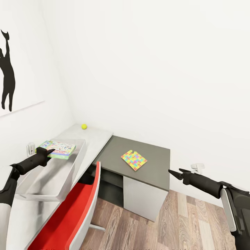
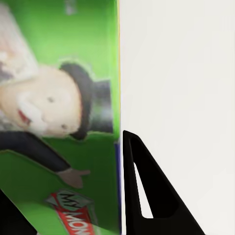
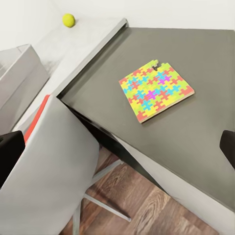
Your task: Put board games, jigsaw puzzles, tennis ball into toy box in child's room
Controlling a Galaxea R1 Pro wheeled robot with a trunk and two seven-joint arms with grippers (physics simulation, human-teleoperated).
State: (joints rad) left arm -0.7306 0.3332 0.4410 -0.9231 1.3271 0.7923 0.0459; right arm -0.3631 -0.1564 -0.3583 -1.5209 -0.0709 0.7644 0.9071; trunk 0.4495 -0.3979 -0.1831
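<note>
Head view: the left gripper (image 1: pixel 51 150) has its fingers clamped on a Monopoly board game (image 1: pixel 58 149), holding it over the open toy box (image 1: pixel 66 173), a pale grey bin standing on the light bench (image 1: pixel 99 133). In the left wrist view the game's green lid (image 2: pixel 63 122) lies pressed against one dark finger (image 2: pixel 147 186). Beyond the toy box, near the wall corner, the tennis ball (image 1: pixel 84 126) sits on the same bench. To the right of the toy box, a colourful jigsaw puzzle (image 1: pixel 134 160) lies flat on the darker bench (image 1: pixel 156 152). The right gripper (image 1: pixel 176 173) hangs in the air past that bench's right edge, well apart from the puzzle; its fingers are wide open.

Judging by this, the task is early: one game is about to go in, while the ball and this puzzle wait. What the box already holds is hidden.
</note>
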